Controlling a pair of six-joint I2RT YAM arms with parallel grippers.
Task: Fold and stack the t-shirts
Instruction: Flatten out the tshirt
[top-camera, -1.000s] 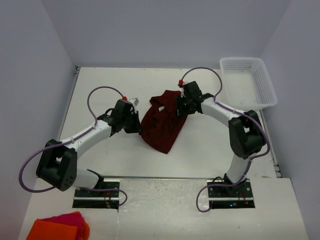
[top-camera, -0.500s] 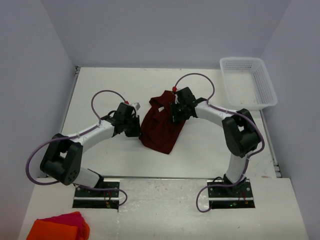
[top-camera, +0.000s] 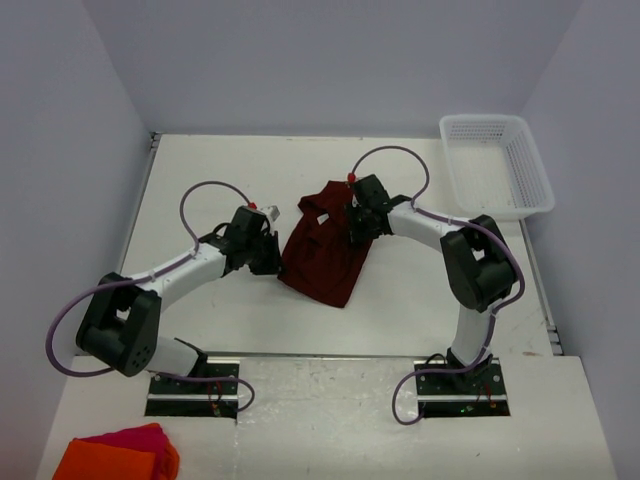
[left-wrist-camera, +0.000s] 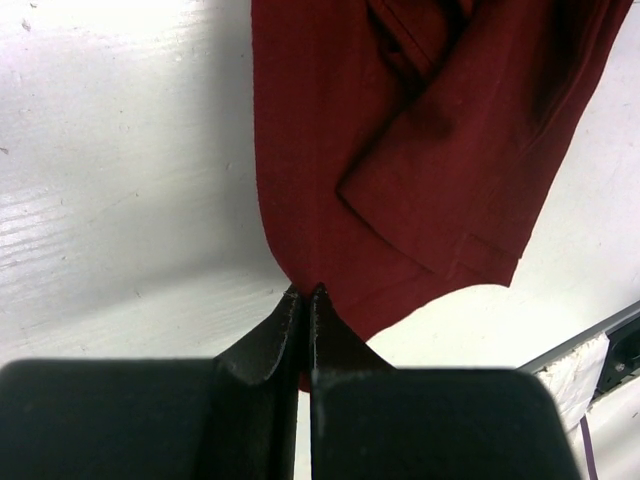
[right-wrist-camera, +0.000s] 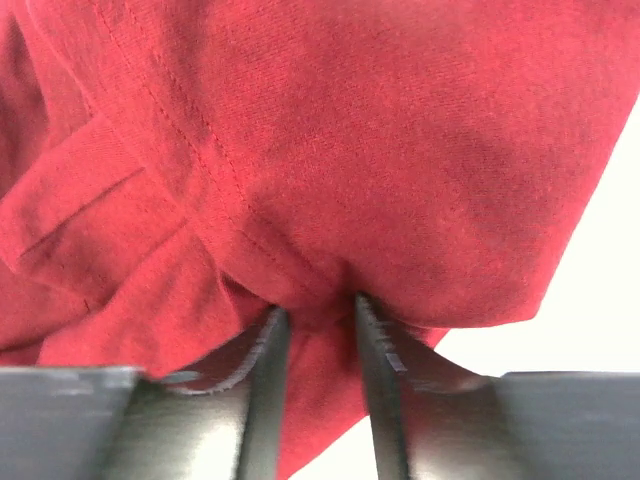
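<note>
Top external view: a single dark maroon t-shirt (top-camera: 320, 260) lies crumpled near the middle of the white table (top-camera: 230, 170), between the two arms. The left gripper (top-camera: 272, 262) meets the garment's left edge; the right gripper (top-camera: 352, 228) sits over its upper right part, beside the collar. A white mesh basket (top-camera: 483, 118) stands at the far right corner, well apart from the shirt. Orange and pink cloths (top-camera: 115, 458) lie at the near left corner, in front of the arm bases.

Left wrist view: the two dark fingers (left-wrist-camera: 265, 345) are pressed tight together, their tips at the hem of the t-shirt – a sliver of maroon shows pinched between them. The cloth spreads away from the tips over the table, with one sleeve folded across the body.

Right wrist view: the fingers (right-wrist-camera: 262, 370) stand a little apart, closing on a bunched fold of the t-shirt between them. Puckers run from the fingertips into the cloth, which fills nearly the whole view – bare table shows only at the right
</note>
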